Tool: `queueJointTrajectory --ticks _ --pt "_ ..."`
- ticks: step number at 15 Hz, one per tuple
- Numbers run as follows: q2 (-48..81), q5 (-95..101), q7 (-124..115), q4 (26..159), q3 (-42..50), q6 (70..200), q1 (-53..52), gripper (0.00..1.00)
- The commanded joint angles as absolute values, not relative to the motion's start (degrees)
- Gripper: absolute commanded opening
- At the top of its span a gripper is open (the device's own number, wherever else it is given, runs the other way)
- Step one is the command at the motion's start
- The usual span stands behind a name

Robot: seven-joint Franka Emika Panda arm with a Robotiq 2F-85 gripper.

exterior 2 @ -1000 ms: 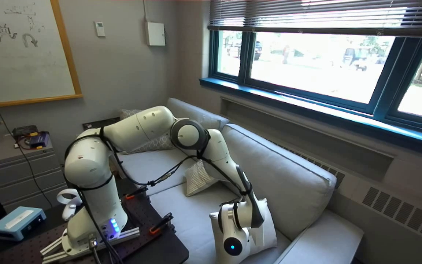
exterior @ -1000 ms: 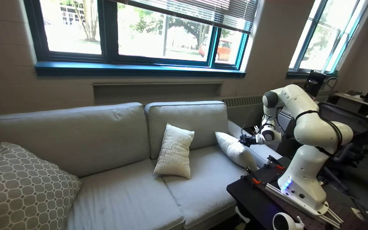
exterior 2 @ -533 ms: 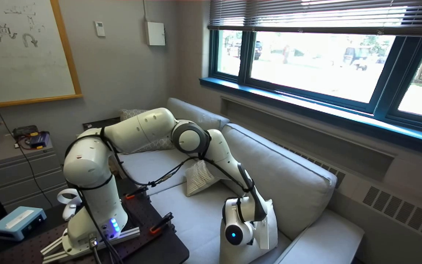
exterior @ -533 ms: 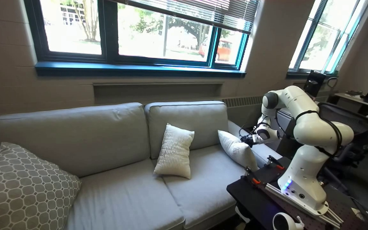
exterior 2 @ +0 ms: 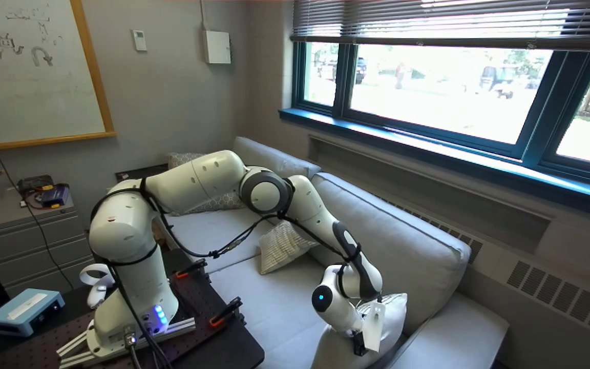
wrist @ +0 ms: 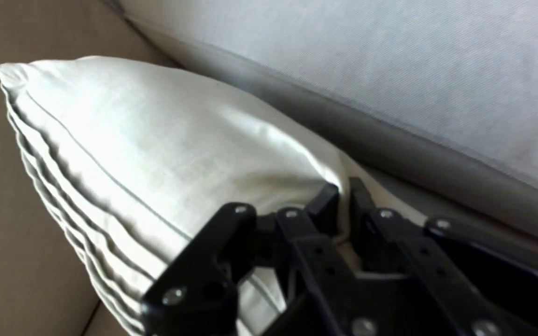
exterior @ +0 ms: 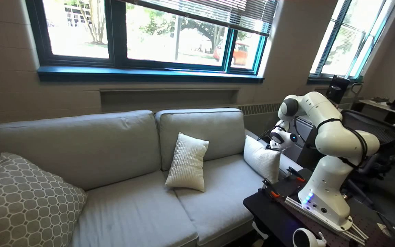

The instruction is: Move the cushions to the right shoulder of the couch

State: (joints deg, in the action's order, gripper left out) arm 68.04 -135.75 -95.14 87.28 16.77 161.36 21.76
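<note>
Cream-coloured, the nearer cushion (wrist: 147, 135) is pinched by a fold in my pincer (wrist: 343, 200), just beside the armrest (exterior 2: 459, 328); whether cushion meets armrest, I can't tell. Farther off, the other cushion (exterior: 187, 163) leans against the couch back (exterior: 219, 137).

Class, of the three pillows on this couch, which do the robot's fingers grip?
The cream cushion nearest the armrest: the fingers pinch its fabric. The other cream cushion and the grey patterned pillow are untouched.
</note>
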Motion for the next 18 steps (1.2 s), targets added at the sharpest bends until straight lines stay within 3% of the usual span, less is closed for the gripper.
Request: queueJointTrajectory --ticks 1,2,4,8,11,12,13,14,18 --pt "71.86 -149.31 -90.79 80.97 22.01 170.86 17.31 0.1" --pt "72.77 -153.59 -89.74 79.8 24.15 173.19 15.74 0.33" --pt "77.13 -151.47 -101.51 76.33 31.99 177.23 10.06 0.36" --pt "84.49 -149.66 -114.98 72.68 39.99 187.72 3.55 0.67" --pt "88.9 -149.43 -120.66 70.03 41.25 198.14 1.67 0.89" --pt "84.41 -148.88 -119.04 73.94 40.2 201.64 1.09 0.96" --pt "85.44 -147.37 -121.4 73.41 39.73 205.39 0.85 1.0" --pt "85.57 -149.6 -125.12 83.86 44.82 200.15 -4.89 1.0" --pt "85.44 -148.86 -132.78 94.83 49.02 199.06 -10.32 1.0"
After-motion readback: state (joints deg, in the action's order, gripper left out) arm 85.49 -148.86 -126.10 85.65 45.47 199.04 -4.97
